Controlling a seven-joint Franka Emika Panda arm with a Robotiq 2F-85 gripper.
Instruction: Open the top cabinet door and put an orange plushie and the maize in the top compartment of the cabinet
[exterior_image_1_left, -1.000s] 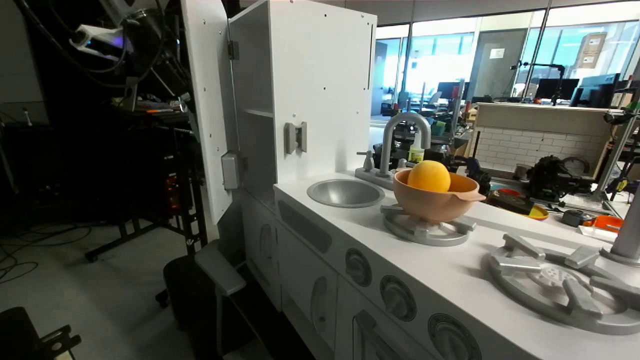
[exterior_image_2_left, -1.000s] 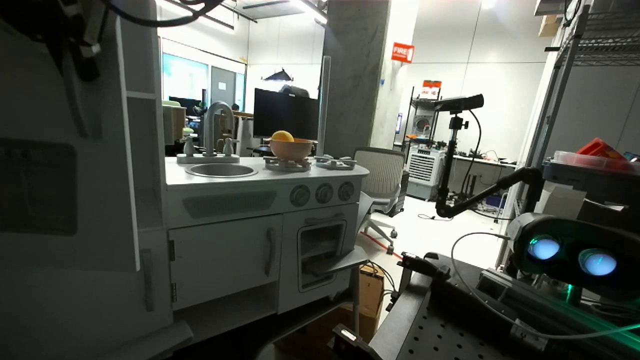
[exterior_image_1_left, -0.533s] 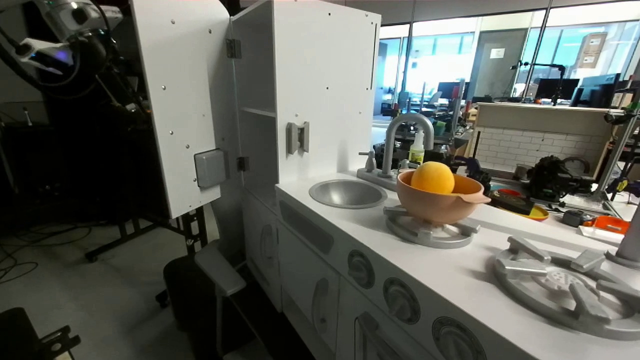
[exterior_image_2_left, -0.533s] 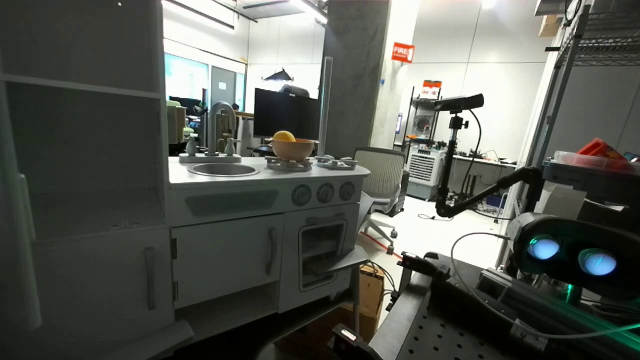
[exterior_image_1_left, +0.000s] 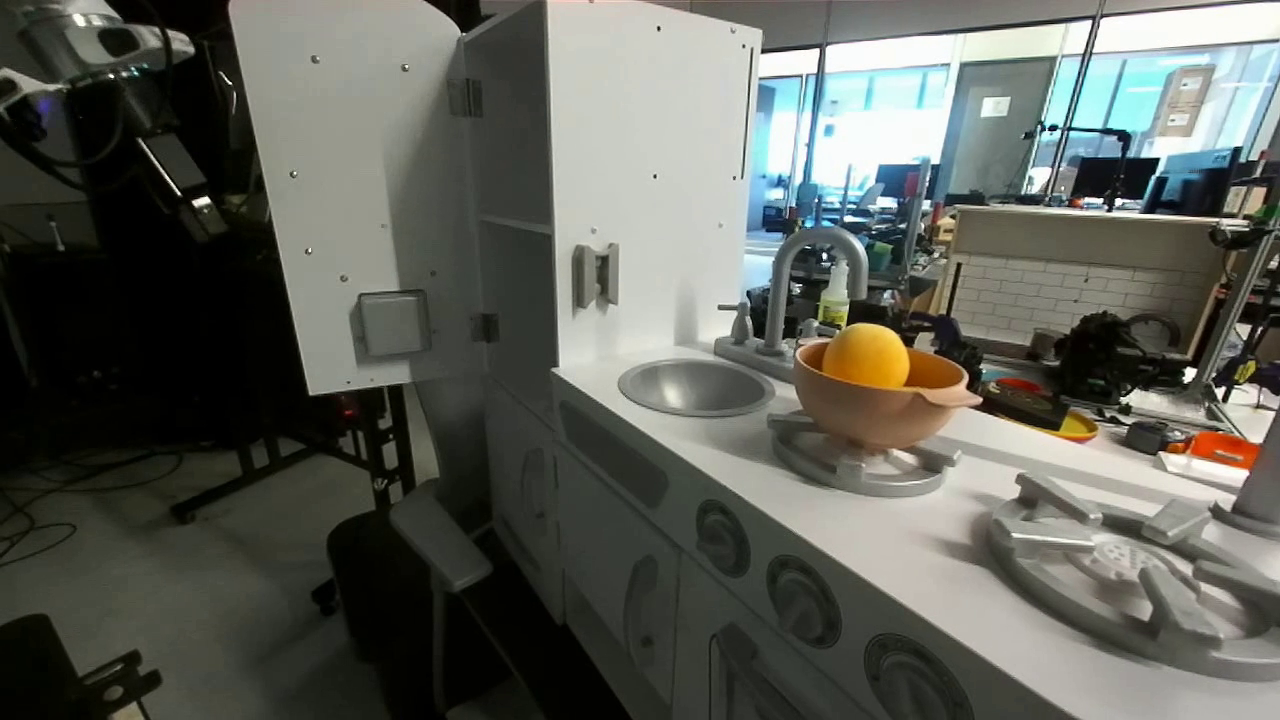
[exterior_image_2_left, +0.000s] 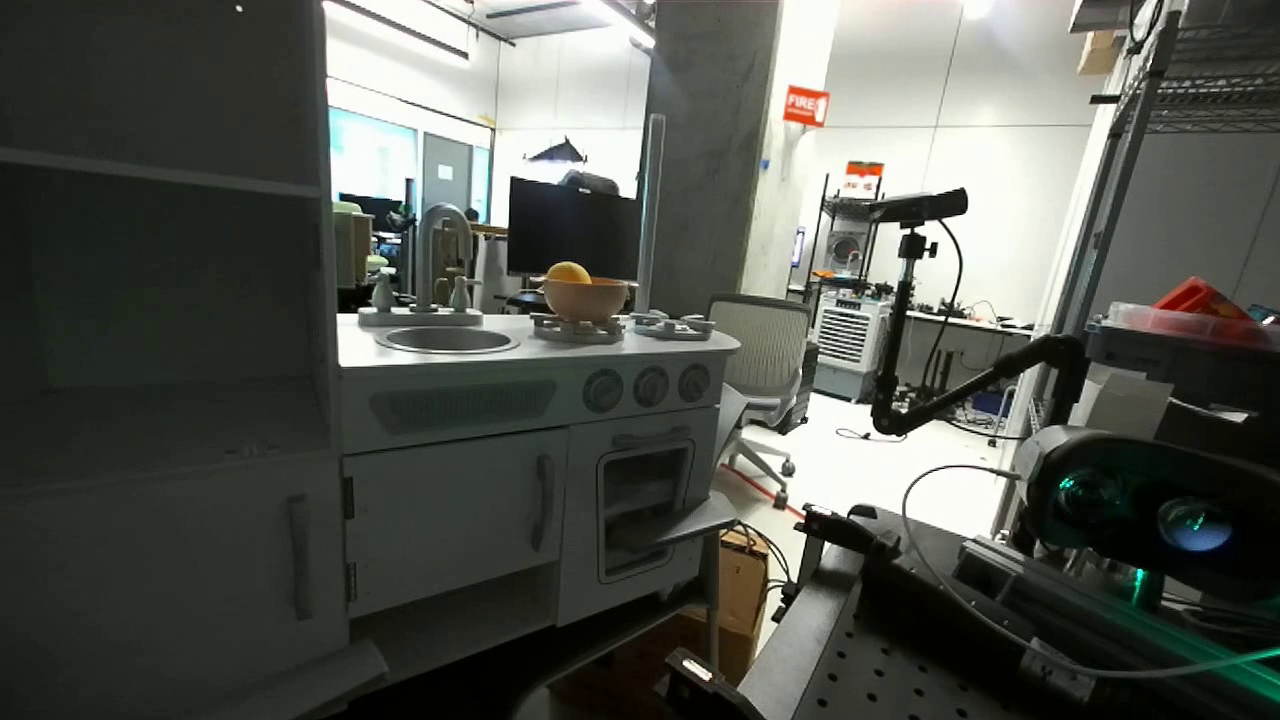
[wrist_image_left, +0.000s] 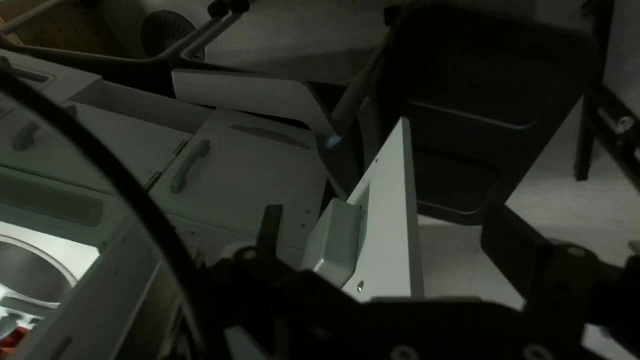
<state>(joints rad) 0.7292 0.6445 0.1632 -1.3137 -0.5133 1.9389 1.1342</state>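
Observation:
The top cabinet door (exterior_image_1_left: 335, 190) stands swung wide, its inner face with a grey-green square handle (exterior_image_1_left: 394, 323) showing in an exterior view. Behind the hinges lies the top compartment (exterior_image_1_left: 508, 130), above a shelf; it also shows dark in an exterior view (exterior_image_2_left: 160, 80). My gripper (wrist_image_left: 382, 220) is spread wide; in the wrist view the door's edge appears between its fingers, apart from both. In an exterior view the gripper hangs left of the door, dark and hard to make out. The orange plushie (exterior_image_1_left: 865, 355) rests in a bowl on the burner. The maize is hidden or out of view.
The tan bowl (exterior_image_1_left: 880, 405) sits on a grey burner. Beside it are the sink (exterior_image_1_left: 695, 387) and a tall faucet (exterior_image_1_left: 815, 240). A grey armrest (exterior_image_1_left: 438, 530) stands below the door, and a dark seat (wrist_image_left: 475, 110) shows in the wrist view.
The door has swung further open, leaving the compartments exposed. My arm has drawn away to the left in an exterior view and left the view elsewhere. The jaws have spread.

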